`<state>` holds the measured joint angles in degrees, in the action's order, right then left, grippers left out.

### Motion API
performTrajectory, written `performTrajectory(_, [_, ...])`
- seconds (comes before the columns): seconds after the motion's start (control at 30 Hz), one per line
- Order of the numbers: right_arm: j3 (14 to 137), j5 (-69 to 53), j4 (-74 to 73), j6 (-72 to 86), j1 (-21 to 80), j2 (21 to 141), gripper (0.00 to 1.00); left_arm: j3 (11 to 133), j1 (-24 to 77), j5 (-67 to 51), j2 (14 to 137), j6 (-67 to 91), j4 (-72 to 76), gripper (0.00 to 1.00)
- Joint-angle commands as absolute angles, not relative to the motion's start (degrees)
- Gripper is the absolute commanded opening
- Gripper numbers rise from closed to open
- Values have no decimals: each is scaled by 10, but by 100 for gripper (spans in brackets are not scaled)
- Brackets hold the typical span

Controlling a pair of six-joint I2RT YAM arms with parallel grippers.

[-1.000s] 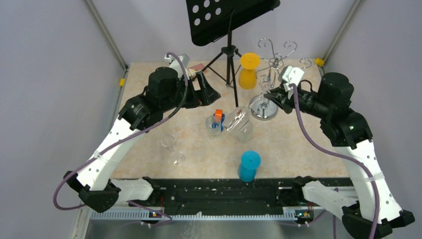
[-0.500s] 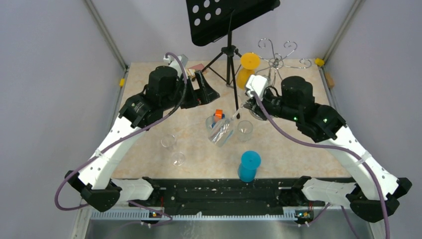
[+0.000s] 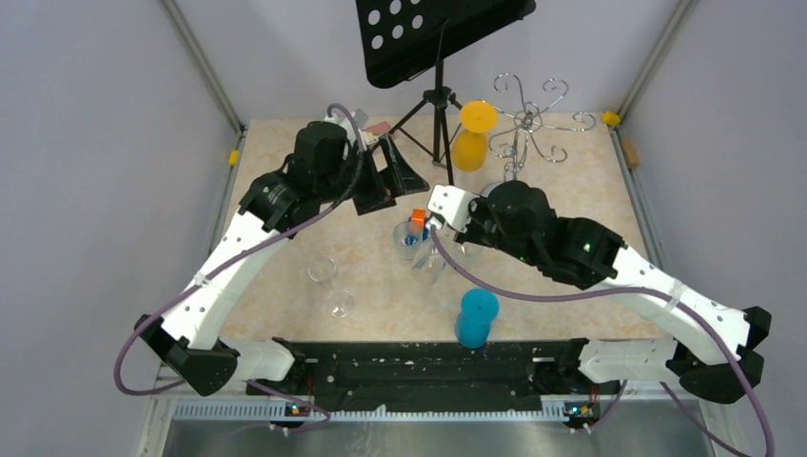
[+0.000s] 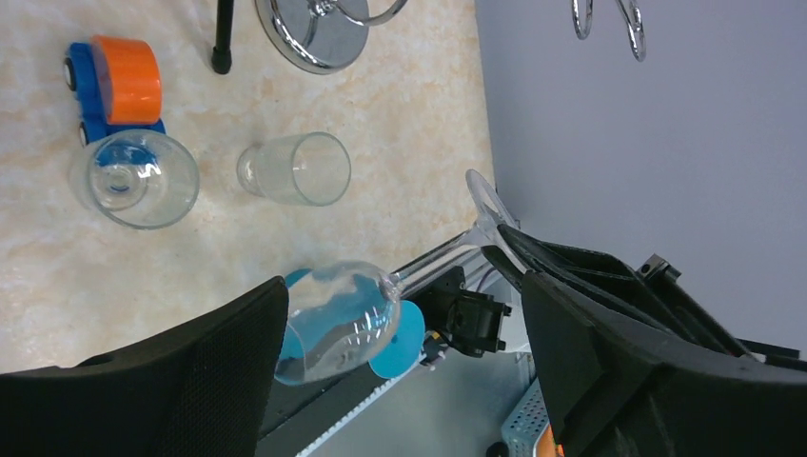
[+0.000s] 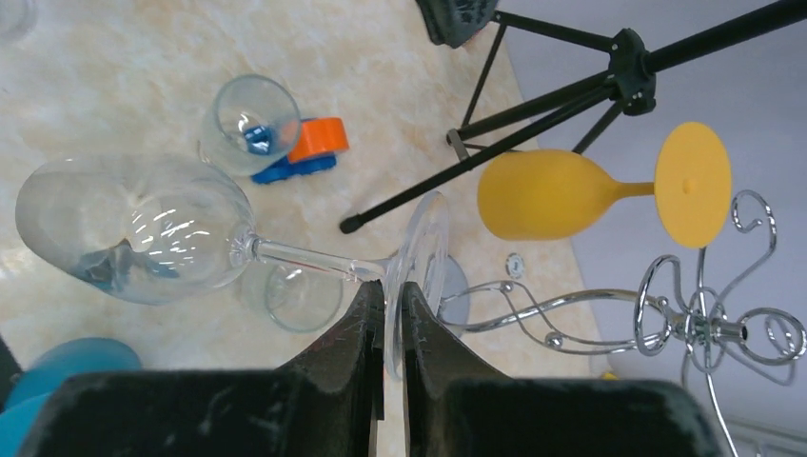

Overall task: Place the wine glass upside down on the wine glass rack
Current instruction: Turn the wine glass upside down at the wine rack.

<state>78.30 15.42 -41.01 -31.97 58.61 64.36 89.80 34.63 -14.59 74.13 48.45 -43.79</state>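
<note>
My right gripper (image 5: 392, 290) is shut on the round foot of a clear wine glass (image 5: 133, 228). The glass lies roughly sideways in the air over the table's middle (image 3: 428, 265), bowl pointing away from the wrist. The chrome wine glass rack (image 3: 521, 122) stands at the back right, behind my right arm, which hides its base in the top view. Its curled arms show in the right wrist view (image 5: 704, 319) and its domed base in the left wrist view (image 4: 312, 33). My left gripper (image 3: 388, 186) is open and empty at the back left; its view shows the held glass (image 4: 338, 314) ahead of it.
An upside-down yellow glass (image 3: 473, 138) hangs from the rack. A black tripod music stand (image 3: 438, 38) is at the back centre. A small glass (image 3: 407, 243), a blue-and-orange toy (image 3: 417, 219), a tumbler (image 5: 295, 295), a blue cup (image 3: 476, 317) and two small glasses (image 3: 328, 286) stand about.
My right arm has swung left, away from the rack, carrying the wine glass to the table's middle. The left arm has shifted slightly toward the centre.
</note>
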Motion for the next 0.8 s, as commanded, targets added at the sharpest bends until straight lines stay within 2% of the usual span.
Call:
performTrajectory(0.0, [768,262,-340,-370,616,618,0,895,339,-201,751,533,-418,95])
performTrajectory(0.43, [696,385,-230,-525,687,592,0,862,321,-284,762,604,-363,95])
performTrajectory(0.77, [608,461,-45,-731,768,558,0,810,311,-355,751,682,-212,95])
